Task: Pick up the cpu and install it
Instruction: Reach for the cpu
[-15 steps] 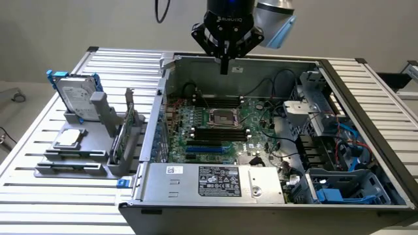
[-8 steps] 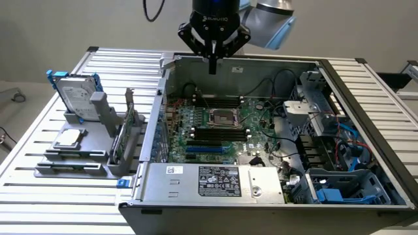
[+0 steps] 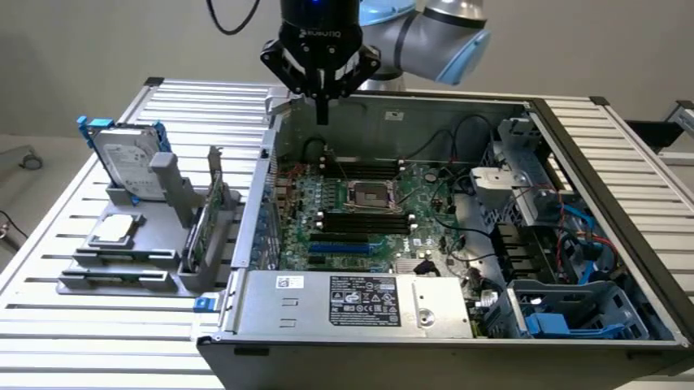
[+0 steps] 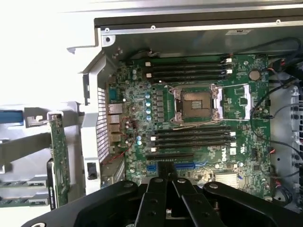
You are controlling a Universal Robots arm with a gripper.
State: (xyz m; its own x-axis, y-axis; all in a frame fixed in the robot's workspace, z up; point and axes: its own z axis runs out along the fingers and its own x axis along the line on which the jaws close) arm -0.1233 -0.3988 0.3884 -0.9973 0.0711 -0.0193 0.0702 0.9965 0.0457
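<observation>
Gripper (image 3: 322, 114): hanging in the upper middle of the exterior view, above the far wall of the open case (image 3: 607, 244), with its fingers pointing straight down.
Jaws: pressing fully together and gripping nothing.
Gripper, wrist view (image 4: 165, 172): the black fingers are meeting in one tip over the blue slots of the board (image 4: 236, 156).
Cpu (image 3: 116, 230): lying flat with its silver top up on the grey stand (image 3: 119, 276). It is at the exterior view's left, middle-left of the frame, outside the case and well apart from the gripper.
Stand: sitting on the slatted table (image 3: 65, 325), just beside the case's side wall.
Drive (image 3: 125, 162): standing upright in the stand behind the cpu, with blue brackets showing at its top corners.
Socket (image 3: 369, 195): sitting at the centre of the board (image 3: 336, 236), between two banks of black slots. In the wrist view the socket (image 4: 196, 103) is showing its square recess exposed inside a metal rim.
Case: lying on its side with the open face turned up, filling the centre and right of the exterior view.
</observation>
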